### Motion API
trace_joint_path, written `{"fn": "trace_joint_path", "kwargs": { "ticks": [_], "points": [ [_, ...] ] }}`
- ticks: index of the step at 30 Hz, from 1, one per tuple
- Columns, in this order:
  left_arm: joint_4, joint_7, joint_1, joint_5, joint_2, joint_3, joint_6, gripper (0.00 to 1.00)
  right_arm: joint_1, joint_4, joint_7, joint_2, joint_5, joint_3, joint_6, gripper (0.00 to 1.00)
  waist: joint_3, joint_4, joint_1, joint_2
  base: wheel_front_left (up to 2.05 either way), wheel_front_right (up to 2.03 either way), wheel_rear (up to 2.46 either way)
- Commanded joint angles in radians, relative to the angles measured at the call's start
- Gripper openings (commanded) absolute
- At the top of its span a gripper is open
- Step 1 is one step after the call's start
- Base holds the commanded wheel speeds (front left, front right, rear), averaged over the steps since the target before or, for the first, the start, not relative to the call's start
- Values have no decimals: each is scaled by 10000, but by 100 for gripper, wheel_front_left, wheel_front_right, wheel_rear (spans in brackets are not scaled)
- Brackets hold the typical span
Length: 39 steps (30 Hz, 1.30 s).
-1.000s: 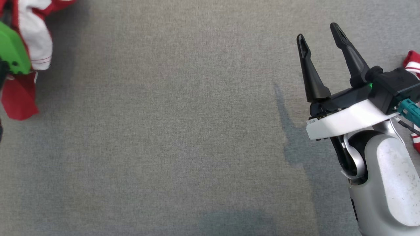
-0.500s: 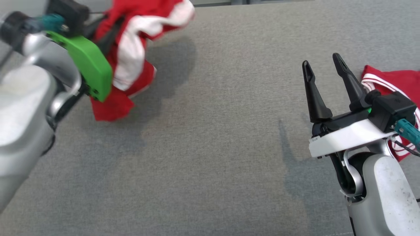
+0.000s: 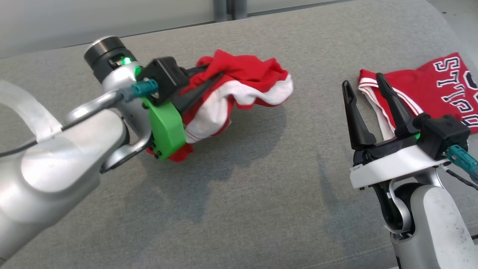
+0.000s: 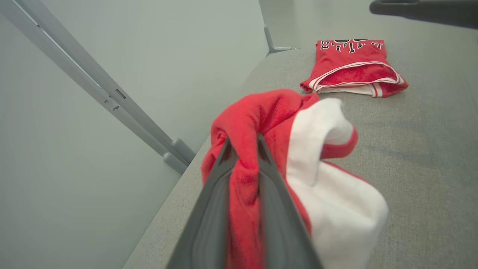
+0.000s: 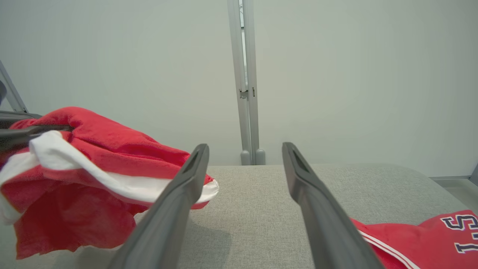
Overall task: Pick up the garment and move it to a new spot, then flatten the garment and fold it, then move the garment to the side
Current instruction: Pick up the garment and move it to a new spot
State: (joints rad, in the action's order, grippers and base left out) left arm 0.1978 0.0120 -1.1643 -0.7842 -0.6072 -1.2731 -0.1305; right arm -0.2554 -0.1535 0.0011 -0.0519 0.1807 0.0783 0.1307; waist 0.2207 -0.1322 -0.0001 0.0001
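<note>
My left gripper (image 4: 242,144) is clamped on a red fold of the garment (image 3: 242,74), which bunches around its tips over the grey cushion (image 3: 261,194). The cushion's back edge lies just beyond. My right gripper (image 3: 363,80) stands wide and empty. Bare fabric lies between them, and a folded jersey (image 3: 429,89) just past its fingers.

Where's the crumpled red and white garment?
Head view, left of centre: the garment is pinched in the left gripper over the grey surface, apart from the folded jersey at right.
</note>
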Motion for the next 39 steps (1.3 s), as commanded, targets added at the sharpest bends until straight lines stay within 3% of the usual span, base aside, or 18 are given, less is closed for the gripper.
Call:
{"fn": "trace_joint_path", "kwargs": {
  "ticks": [1, 8, 17, 19, 20, 25, 39],
  "points": [
    [-433, -33, 74, 367, -58, -67, 13, 0, 111, 7, -54, -1, 83, 17, 0, 100, -36, -448, 1, -1, 0, 0, 0],
    [-2031, -1325, 1775, 1449, -371, -55, 19, 0, 232, 137, -190, 6, 254, 120, 0, 100, 87, -770, 1, -1, 0, 0, 0],
    [-1392, -770, 2745, 1300, -195, -60, 19, 0, 316, 262, -243, 6, 293, 144, 0, 100, -82, -692, 1, -1, 0, 0, 0],
    [-1004, -580, 2925, 1185, -98, -60, 19, 83, 373, 268, -227, 6, 310, 162, 0, 100, -158, -634, 1, -1, 0, 0, 0],
    [-816, -540, 2984, 1130, -53, -59, 19, 100, 413, 273, -218, 5, 319, 169, 0, 100, -197, -602, 1, -1, 0, 0, 0],
    [-220, -295, 2937, 580, 136, -59, 19, 100, 490, 297, -161, 4, 308, 122, 0, 100, -432, -400, 1, -1, 0, 0, 0],
    [1429, 1203, 2252, -2454, 254, 32, 17, 100, 931, 223, -33, 3, 335, -101, 0, 100, -1299, 273, 1, -1, 0, 0, 0]
  ]
}}
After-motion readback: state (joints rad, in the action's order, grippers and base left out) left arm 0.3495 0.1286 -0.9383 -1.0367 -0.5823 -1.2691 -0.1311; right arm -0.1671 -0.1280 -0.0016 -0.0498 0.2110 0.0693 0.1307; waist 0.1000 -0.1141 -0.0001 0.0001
